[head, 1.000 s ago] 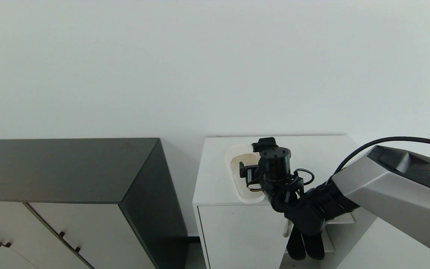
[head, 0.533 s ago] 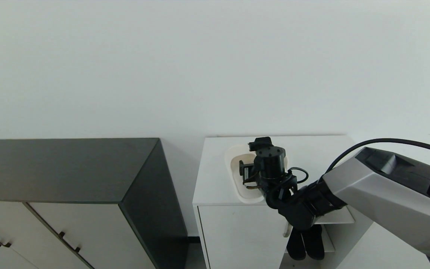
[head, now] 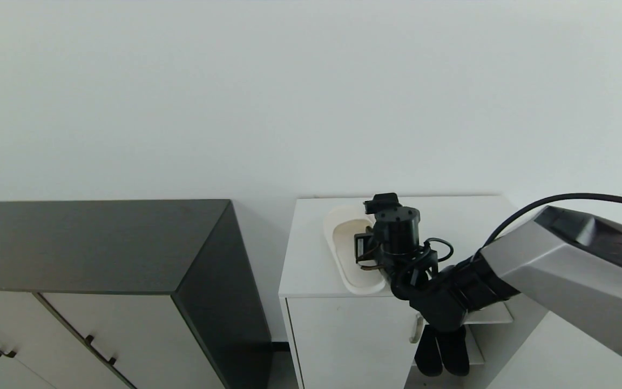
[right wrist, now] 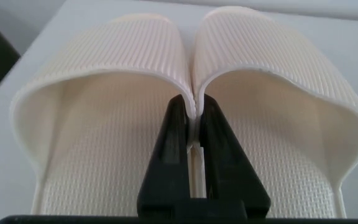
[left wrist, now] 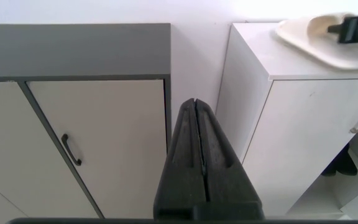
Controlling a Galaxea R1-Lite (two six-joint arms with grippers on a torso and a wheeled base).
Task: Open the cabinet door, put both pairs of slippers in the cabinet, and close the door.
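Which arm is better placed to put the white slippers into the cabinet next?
Right. The right gripper is shut on the white slippers atop the white cabinet, pinching their inner edges; the left gripper is shut, empty, farther off.

light: bright, even, diffuse | wall [head: 311, 97]: evenly lit, no hard shadows | shadow: soft, darkest in the gap between dark cabinet [head: 89, 243] and white cabinet [head: 311, 254] | glare: faint sheen on dark cabinet top; white cabinet top near washed out in left wrist view | cream slippers [right wrist: 104, 124]: gentle shade under the straps
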